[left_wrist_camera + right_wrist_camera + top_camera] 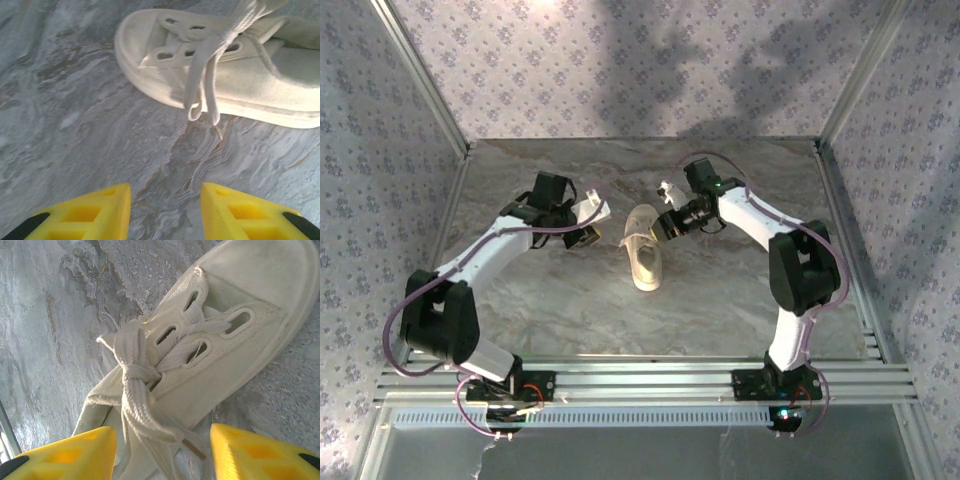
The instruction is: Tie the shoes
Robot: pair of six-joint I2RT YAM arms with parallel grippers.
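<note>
The cream-white sneaker [646, 262] lies at the middle of the marbled table [570, 310] with its white laces [135, 390] knotted, the left gripper [165, 210] at its ten o'clock with jaws apart over bare tabletop, and the right gripper [162, 450] at its one o'clock with jaws wide astride the lace tails, gripping nothing.
</note>
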